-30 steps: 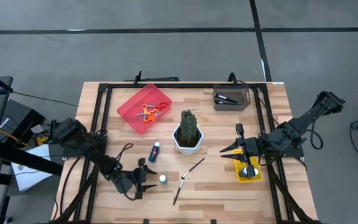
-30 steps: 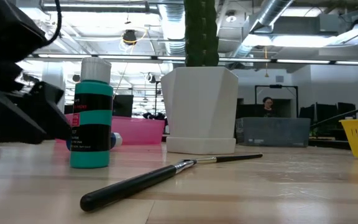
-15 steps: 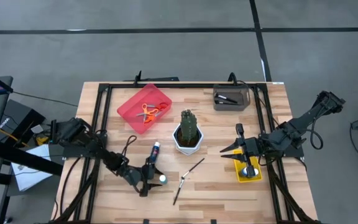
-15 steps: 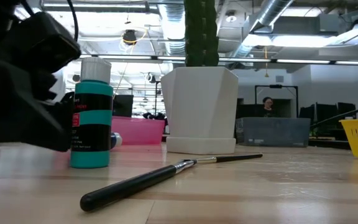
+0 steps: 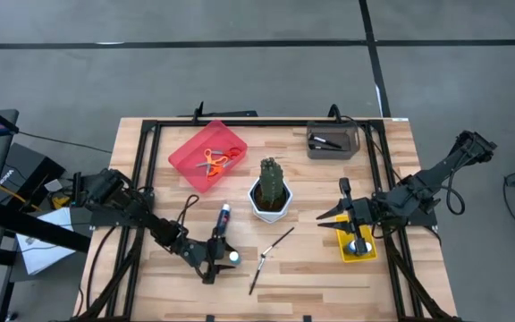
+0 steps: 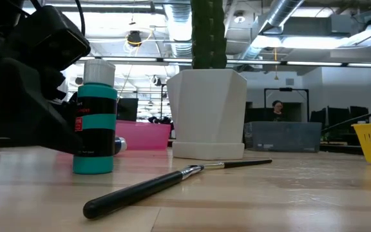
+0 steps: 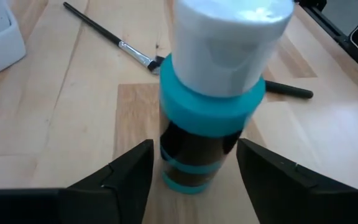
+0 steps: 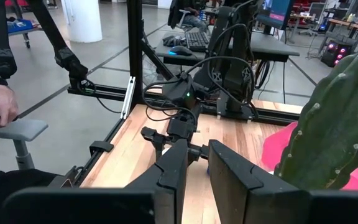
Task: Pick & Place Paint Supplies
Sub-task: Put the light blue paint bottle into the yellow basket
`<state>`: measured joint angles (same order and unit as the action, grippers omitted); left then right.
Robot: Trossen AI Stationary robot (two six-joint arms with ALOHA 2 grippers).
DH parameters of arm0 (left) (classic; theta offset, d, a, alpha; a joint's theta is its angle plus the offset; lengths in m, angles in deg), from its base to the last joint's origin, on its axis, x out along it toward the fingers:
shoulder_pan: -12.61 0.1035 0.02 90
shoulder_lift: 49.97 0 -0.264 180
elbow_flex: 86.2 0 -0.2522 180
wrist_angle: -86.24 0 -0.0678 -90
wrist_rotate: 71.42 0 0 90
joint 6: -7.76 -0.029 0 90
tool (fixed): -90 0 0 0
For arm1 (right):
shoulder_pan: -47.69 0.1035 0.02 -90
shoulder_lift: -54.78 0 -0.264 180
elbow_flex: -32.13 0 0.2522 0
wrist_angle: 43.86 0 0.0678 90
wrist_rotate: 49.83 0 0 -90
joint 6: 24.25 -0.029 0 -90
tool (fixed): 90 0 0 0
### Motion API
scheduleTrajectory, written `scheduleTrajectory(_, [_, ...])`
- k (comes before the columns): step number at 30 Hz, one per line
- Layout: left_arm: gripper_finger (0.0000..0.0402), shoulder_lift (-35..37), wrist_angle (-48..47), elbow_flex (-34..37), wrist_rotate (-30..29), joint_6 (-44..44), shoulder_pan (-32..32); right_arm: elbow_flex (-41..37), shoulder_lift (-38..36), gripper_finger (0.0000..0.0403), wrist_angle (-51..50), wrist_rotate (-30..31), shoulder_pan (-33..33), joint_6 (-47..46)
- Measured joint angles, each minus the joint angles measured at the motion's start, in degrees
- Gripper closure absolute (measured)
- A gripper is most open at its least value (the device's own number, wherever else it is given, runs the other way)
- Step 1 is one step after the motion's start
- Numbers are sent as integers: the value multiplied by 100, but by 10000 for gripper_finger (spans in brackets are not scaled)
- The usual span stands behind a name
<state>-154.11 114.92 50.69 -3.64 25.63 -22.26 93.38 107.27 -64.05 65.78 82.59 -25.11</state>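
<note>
we count two paint bottles on the wooden table [image 5: 329, 277]. one teal paint bottle [image 5: 233, 258] with a white cap stands upright near the front edge, and the left gripper [image 5: 224, 258] sits around it with a finger [image 7: 126, 177] on each side, spread wide; we cannot tell whether they touch it. the second, a blue paint bottle [image 5: 223, 216], lies on its side between the red tray [image 5: 186, 154] and the standing one.

two paintbrushes lie loose in front of the cactus [image 5: 272, 179] in its white pot [image 5: 270, 208]: a longer paintbrush [image 5: 277, 241] and a shorter dark paintbrush [image 5: 256, 276], meeting end to end at an angle.

one pair of orange-handled scissors [image 5: 214, 162] rests in the red tray. a grey bin [image 5: 332, 141] at the back holds dark items we cannot make out.

the right gripper [image 5: 358, 240] hangs over the yellow basket [image 5: 356, 249] on the right side, its fingers [image 8: 229, 171] close together with a narrow gap, nothing between them.
</note>
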Motion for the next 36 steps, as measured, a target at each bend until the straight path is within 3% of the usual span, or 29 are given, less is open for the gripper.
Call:
scheduleTrajectory(16, [264, 0, 54, 0, -26, 34, 3, -2, 0, 342, 0, -2, 2, -2])
scheduleTrajectory(30, [269, 63, 604, 7, -16, -128, 180, 111, 377, 342, 99, -26, -4, -17])
scheduleTrajectory(36, [270, 631, -333, -428, 118, -196, 438, 463, 843, 342, 77, -28, -4, 34])
